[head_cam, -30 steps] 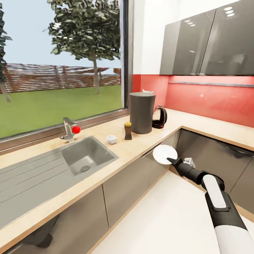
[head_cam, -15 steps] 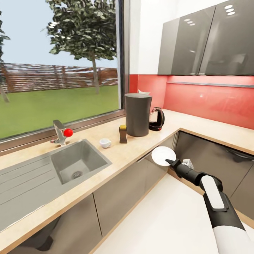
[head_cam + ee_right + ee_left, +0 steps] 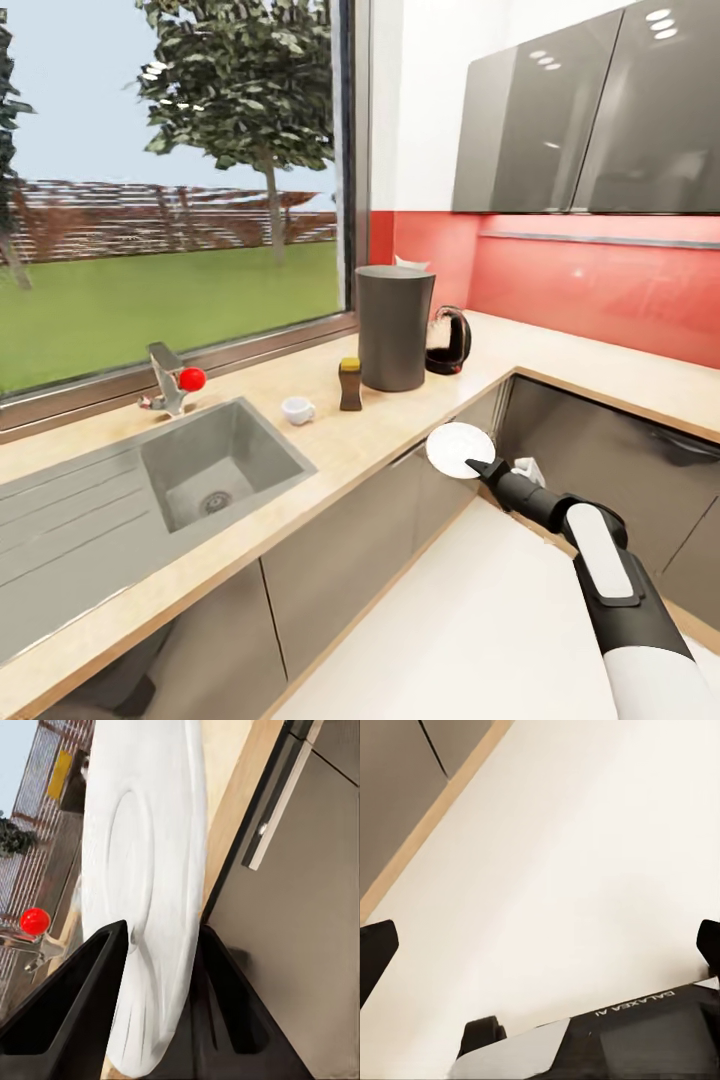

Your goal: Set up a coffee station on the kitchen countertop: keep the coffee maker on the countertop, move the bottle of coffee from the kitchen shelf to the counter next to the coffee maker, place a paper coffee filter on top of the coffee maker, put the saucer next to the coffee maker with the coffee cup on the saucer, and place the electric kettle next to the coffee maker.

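Already we see the coffee jar [image 3: 350, 384], filter [image 3: 410, 264] and kettle [image 3: 450, 342] placed by the coffee maker [image 3: 394, 327] on the table [image 3: 350, 440], while our right tool [image 3: 478, 466] grips the saucer [image 3: 456, 449], the cup [image 3: 296, 409] still waiting; the left tool is open.

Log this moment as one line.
right gripper: shut on flat round white saucer | saucer: short of beige countertop | left: open

1. On the kitchen countertop [image 3: 380, 425], the coffee cup [image 3: 296, 409] sits left of the bottle of coffee [image 3: 350, 385].
2. The coffee maker [image 3: 394, 328] is right of that bottle, electric kettle [image 3: 450, 343] just beyond.
3. The sink [image 3: 222, 468] is left of the cup.
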